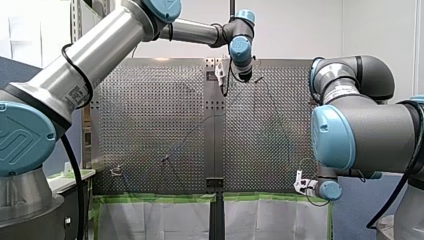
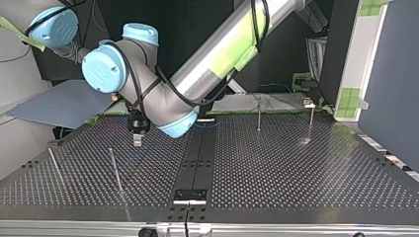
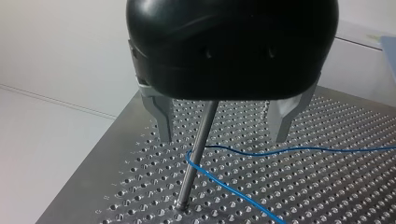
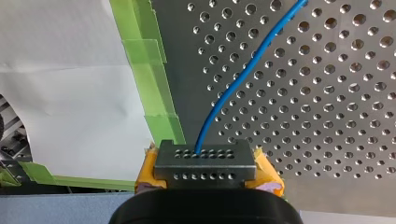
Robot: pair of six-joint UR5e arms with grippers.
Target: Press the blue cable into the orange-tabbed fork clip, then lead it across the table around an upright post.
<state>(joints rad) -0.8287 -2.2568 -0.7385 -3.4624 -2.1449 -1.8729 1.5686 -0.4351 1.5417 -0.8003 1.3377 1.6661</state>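
My left gripper [image 3: 222, 137]: glossy black rounded housing, two blunt grey metal fingers [image 3: 163, 121], spread wide, holding nothing.
Post [image 3: 196, 158]: slim smooth steel rod, seen between those fingers, touching neither, foot set in the table [image 3: 336, 186].
Cable [image 3: 233, 188]: thin, blue, bent round the post about midway up, two strands trailing over the table.
My right gripper [image 4: 205, 165]: yellow pads [image 4: 268, 172] clenched at a grey drilled block [image 4: 205, 161], gripping the cable where it ends.
Table: dull metal sheet, rows of round holes, green tape [image 4: 149, 70] along one edge.

Upright post [image 3: 198, 149] between my left claw's [image 3: 222, 138] wide-apart fingers [image 3: 163, 116], blue cable [image 3: 243, 191] around it about midway up.
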